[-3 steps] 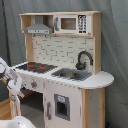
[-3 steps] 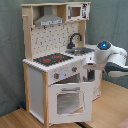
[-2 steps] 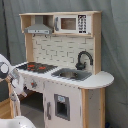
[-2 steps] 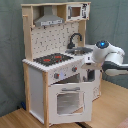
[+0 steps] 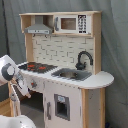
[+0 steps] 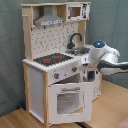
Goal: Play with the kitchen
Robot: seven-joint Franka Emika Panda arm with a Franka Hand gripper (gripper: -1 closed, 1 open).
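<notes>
Grey curtain hangs behind everything, and the kitchen (image 6: 57,65) stands on a wooden floor (image 6: 15,119) in front of it, filling most of both exterior views.

You cannot tell from either view whether your gripper is holding anything or what its tips are doing: the gripper (image 6: 88,75) sits low beside the counter edge on the second exterior view's right, just in front of the open space under the sink (image 6: 76,51), and it is partly hidden by the arm's own white wrist (image 6: 98,52). In the first exterior view only a rounded white arm joint (image 5: 7,70) and a link below it show at the first exterior view's left, close to the stovetop (image 5: 36,66) corner.

Working outward: the oven door (image 6: 69,101) appears swung open toward the camera in the second exterior view, its window visible. Above are the faucet (image 6: 75,39), the pegboard back, the hood (image 6: 49,21) and a toy microwave (image 5: 68,23).

You look to be mid-approach, choosing a part to handle near the oven or knob panel (image 6: 62,75). Your next move probably calls for a slow, small reach, keeping the wrist clear of the counter edge.
</notes>
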